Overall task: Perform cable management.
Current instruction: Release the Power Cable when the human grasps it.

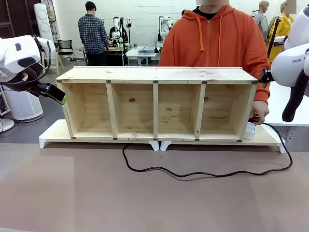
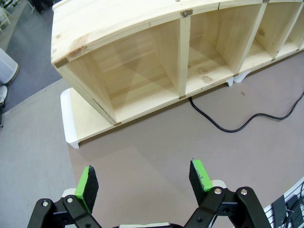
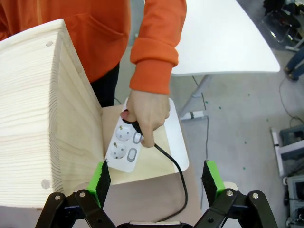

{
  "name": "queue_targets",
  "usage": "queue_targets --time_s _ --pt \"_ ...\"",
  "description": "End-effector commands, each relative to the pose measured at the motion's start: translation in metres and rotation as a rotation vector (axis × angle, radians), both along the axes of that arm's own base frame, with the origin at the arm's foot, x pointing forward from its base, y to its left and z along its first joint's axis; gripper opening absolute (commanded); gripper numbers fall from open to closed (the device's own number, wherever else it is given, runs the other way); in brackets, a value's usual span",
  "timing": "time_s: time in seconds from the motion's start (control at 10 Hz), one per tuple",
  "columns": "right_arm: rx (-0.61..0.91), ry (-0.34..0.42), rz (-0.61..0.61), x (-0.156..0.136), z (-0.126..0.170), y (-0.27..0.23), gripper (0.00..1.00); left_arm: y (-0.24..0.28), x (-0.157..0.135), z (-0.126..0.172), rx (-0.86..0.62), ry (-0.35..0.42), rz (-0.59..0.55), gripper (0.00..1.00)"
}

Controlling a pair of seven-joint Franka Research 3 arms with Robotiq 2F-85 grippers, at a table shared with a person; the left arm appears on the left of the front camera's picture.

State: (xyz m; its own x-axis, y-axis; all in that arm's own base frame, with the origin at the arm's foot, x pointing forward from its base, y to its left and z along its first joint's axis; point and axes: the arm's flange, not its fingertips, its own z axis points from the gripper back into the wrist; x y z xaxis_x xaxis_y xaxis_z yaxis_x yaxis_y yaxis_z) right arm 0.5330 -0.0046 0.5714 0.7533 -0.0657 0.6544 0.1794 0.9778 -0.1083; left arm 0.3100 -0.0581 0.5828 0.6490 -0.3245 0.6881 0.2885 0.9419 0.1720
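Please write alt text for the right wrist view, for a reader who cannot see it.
A person's hand holds the cable at a white power strip beside the wooden shelf. The right claw hangs open above.

Front camera faces person across shelf [image 1: 157, 104]; wrist cameras look down at opposite shelf ends.

Scene evenly lit from overhead, bright, no glare. Soft shadows cast inside shelf [image 1: 157, 104] compartments and under its base. Strong barrel distortion seen in both wrist views, shelf edges bowed. Focus sharp throughout, no motion blur.
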Motion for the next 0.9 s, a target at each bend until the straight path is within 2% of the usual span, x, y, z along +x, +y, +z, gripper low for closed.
queue_targets --time_s 0.0,0.8 --pt "-0.002 0.003 0.004 0.0 -0.0006 0.0021 1.0 0.0002 0.0007 0.0001 -0.001 -0.009 0.006 1.0" --pt "-0.002 0.003 0.004 0.0 -0.0006 0.0021 1.0 0.0002 0.0007 0.0001 -0.001 -0.009 0.006 1.0"
